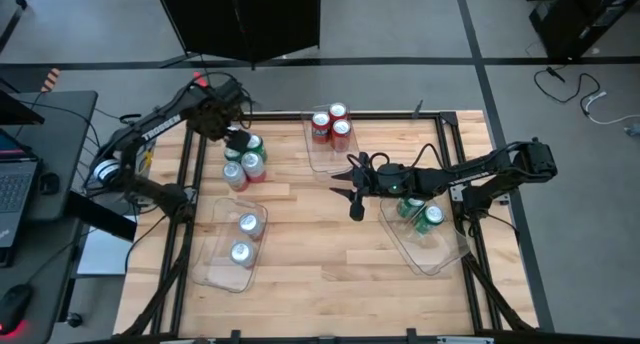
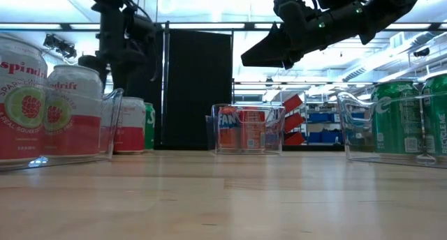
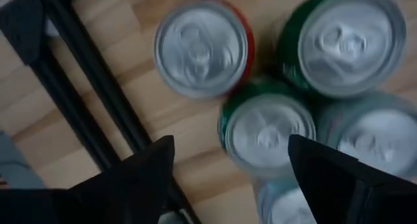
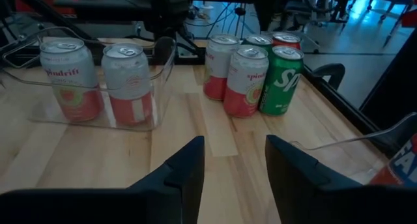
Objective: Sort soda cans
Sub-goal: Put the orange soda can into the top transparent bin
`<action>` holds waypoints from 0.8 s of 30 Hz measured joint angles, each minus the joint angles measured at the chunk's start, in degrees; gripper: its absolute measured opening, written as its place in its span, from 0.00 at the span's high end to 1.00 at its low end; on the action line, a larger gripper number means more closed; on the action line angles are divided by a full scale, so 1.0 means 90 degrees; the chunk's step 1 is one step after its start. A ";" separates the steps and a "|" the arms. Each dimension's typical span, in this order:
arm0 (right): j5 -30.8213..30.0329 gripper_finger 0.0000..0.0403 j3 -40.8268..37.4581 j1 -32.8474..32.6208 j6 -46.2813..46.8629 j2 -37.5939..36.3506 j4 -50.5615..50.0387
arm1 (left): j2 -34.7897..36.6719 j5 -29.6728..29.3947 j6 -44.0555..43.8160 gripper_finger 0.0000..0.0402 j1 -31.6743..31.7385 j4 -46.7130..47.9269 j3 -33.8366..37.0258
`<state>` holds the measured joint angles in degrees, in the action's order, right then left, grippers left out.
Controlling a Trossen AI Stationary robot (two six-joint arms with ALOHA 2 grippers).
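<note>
A loose cluster of soda cans (image 1: 244,160) stands upright on the table's left far part. The left wrist view shows a red can (image 3: 202,48), two green cans (image 3: 352,42) (image 3: 270,129) and silver ones (image 3: 371,142). My left gripper (image 1: 237,139) is open and hovers above the cluster, its fingers (image 3: 146,172) on either side of the nearer green can. My right gripper (image 1: 352,192) is open and raised over the table's middle (image 2: 269,51). It faces the cluster (image 4: 251,71).
Three clear bins stand on the table. The far one (image 1: 312,156) holds three red cans (image 1: 331,126), the right one (image 1: 442,256) two green cans (image 1: 421,215), and the near-left one (image 1: 215,269) two silver cans (image 1: 243,238). Bare wood lies between the bins at the middle and near edge.
</note>
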<state>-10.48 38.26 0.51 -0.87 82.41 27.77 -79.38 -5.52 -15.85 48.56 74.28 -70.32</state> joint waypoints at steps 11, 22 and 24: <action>0.0000 0.55 0.0000 0.0000 -0.0044 0.0000 -0.0012 | -0.0364 0.0025 0.0443 0.24 0.0644 -0.0606 -0.0005; 0.0000 0.50 0.0000 0.0000 -0.0043 0.0000 -0.0010 | -0.0763 0.0121 0.0743 0.24 0.0818 -0.0885 -0.0034; 0.0000 0.49 0.0000 0.0000 -0.0043 0.0000 -0.0012 | -0.0767 0.0212 0.0740 0.24 0.0816 -0.1088 -0.0034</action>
<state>-10.48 38.26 0.51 -1.25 82.41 27.66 -86.28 -3.62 -9.19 55.90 64.49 -70.63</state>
